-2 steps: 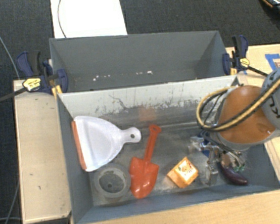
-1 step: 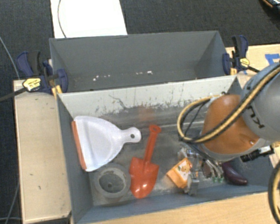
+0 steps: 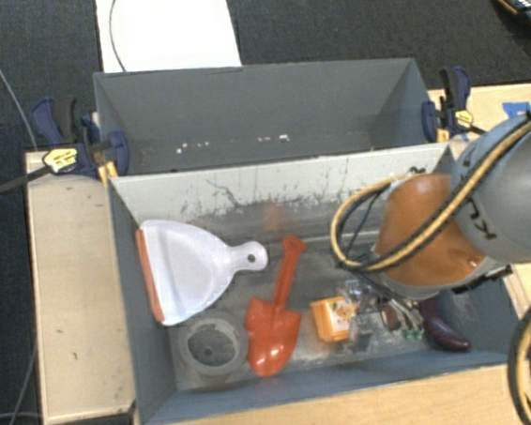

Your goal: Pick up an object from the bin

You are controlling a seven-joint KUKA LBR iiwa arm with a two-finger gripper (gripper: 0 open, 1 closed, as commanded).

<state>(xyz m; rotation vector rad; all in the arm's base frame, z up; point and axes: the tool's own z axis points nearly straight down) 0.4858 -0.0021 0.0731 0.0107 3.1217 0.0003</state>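
My gripper (image 3: pixel 360 318) is low in the bin's front right part, under the arm's orange cover. Directly to its left, touching or almost touching it, lies a small orange block (image 3: pixel 329 320) with a pale label. A dark purple, aubergine-shaped thing (image 3: pixel 444 332) lies to the gripper's right, near the front wall. A red-orange toy shovel (image 3: pixel 276 328) lies left of the block, with its handle pointing toward the back.
A white dustpan (image 3: pixel 185 274) with an orange edge lies in the bin's left half. In front of it sits a grey tape roll (image 3: pixel 213 345). The arm and its cables cover the bin's right side.
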